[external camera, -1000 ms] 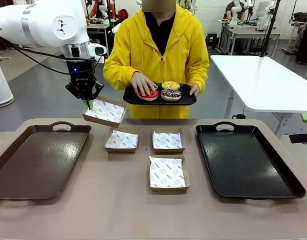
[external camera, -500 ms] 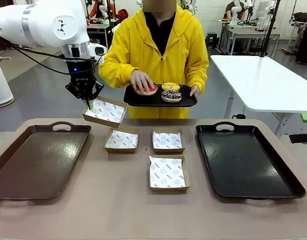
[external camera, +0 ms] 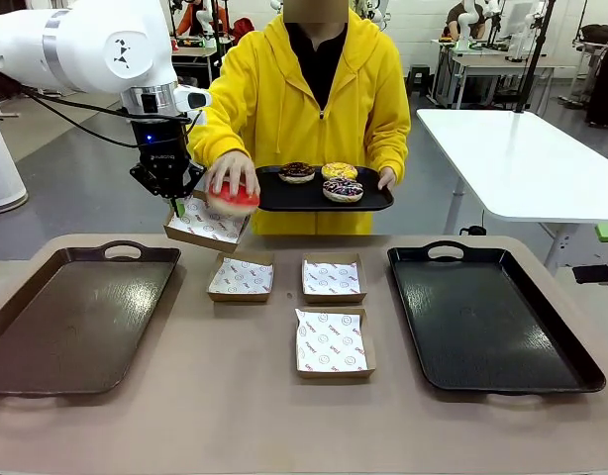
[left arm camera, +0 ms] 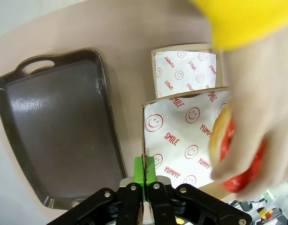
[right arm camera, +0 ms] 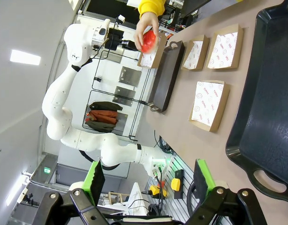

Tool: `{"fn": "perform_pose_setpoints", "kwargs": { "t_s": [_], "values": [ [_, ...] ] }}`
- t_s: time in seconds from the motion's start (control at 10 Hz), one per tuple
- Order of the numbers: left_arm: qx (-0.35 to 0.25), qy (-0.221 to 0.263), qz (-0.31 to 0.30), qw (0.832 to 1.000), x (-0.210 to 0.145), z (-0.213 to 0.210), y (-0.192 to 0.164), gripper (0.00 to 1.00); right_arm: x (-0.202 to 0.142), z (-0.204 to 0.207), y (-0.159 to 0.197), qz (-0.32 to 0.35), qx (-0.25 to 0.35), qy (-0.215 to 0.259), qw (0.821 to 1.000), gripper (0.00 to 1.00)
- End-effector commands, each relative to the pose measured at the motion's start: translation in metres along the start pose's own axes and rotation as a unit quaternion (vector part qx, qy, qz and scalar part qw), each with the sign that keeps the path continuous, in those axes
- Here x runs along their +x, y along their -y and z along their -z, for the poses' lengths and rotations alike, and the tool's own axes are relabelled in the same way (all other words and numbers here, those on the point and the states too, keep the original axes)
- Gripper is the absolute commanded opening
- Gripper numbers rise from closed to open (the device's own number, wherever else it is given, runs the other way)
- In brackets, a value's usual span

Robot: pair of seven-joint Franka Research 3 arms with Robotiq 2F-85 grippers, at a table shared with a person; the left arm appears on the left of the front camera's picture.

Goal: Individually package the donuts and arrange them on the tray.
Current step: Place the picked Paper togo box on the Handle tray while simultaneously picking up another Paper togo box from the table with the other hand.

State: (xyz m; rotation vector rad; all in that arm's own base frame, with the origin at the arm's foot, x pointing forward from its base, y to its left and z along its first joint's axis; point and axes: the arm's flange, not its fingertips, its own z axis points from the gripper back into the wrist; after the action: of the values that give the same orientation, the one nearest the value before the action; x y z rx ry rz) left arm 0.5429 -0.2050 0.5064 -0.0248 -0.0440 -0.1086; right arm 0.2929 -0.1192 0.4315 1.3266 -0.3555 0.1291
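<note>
Moved since the earlier frame: red donut [external camera: 236, 199], off the black platter [external camera: 284, 202] and now gripped in the person's hand [external camera: 228, 172], fingers curled over its top, right above the lifted box [external camera: 199, 231]; contact between donut and paper liner cannot be told.

Remaining on platter: chocolate donut [external camera: 297, 171] at far left, now uncovered; yellow donut [external camera: 338, 170] beside it; sprinkled donut [external camera: 343, 189] at the near edge; person's other hand [external camera: 385, 179] holds the platter's right rim.

Left gripper [external camera: 175, 205]: clamped tight on the lifted box's left rim; green pads meet on the cardboard edge in the left wrist view; box hangs tilted, off the table [external camera: 185, 426], above the far right corner of the brown tray [external camera: 47, 346].

Right gripper [right arm camera: 149, 180]: jaws spread wide, nothing between them; near the handle end of the black tray [external camera: 502, 336].

Three paper-lined boxes on the table between the trays: two side by side in a far row [external camera: 241, 276] [external camera: 333, 278], one nearer [external camera: 332, 342]; bare tabletop runs between each tray's inner rim and the boxes, and along the near edge; both tray floors lie open.
</note>
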Motion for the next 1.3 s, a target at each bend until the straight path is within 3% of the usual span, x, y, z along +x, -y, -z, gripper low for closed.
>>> {"fn": "perform_pose_setpoints", "kwargs": {
  "t_s": [0.0, 1.2],
  "values": [
    [-0.003, 0.004, -0.01, 1.0, -0.0036, -0.0017, -0.0002, 0.0, 0.0012, 0.0013, 0.0004, -0.006, 0.008, 0.003, 1.0, 1.0],
    [-0.003, 0.004, -0.01, 1.0, -0.0036, -0.0017, -0.0002, 0.0, 0.0012, 0.0013, 0.0004, -0.006, 0.008, 0.003, 1.0, 1.0]
  ]
}}
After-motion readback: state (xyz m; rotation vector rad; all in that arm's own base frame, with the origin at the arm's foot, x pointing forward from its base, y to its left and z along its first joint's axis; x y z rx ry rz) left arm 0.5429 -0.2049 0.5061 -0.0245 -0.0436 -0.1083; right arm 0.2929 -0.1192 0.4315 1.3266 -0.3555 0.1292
